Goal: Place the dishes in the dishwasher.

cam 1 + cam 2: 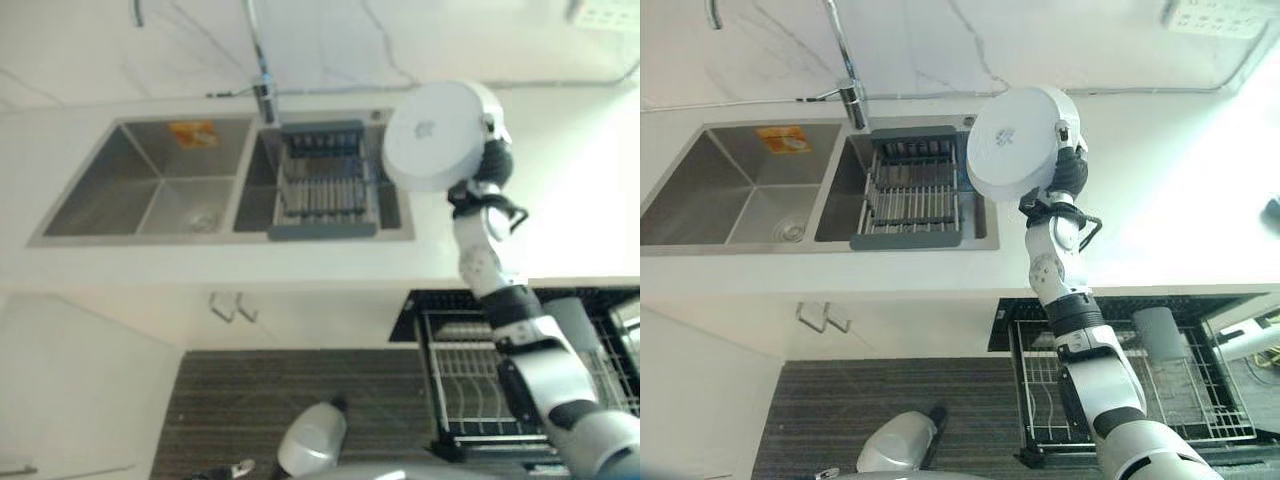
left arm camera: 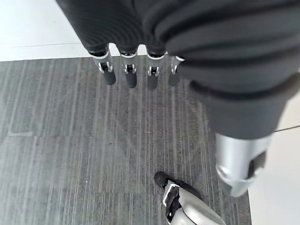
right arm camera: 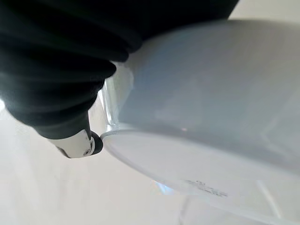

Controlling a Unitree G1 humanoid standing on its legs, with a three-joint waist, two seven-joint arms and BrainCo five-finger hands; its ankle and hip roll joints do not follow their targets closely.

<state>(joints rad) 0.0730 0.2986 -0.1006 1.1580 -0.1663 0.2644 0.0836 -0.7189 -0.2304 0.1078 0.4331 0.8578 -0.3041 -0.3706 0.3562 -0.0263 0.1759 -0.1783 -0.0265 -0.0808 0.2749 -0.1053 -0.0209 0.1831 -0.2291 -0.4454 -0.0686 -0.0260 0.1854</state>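
A white bowl is held up above the counter, its underside facing me, just right of the sink. My right hand is behind it and shut on its rim; in the right wrist view the thumb presses against the edge of the bowl. The dishwasher's pulled-out wire rack lies below the counter at the lower right, under my right arm. My left hand hangs over the grey floor with straight fingers and holds nothing.
A double steel sink is set in the white counter, with a dish-drying rack in its right basin and a faucet behind. A grey cup stands in the dishwasher rack. White cabinet fronts run below the counter at left.
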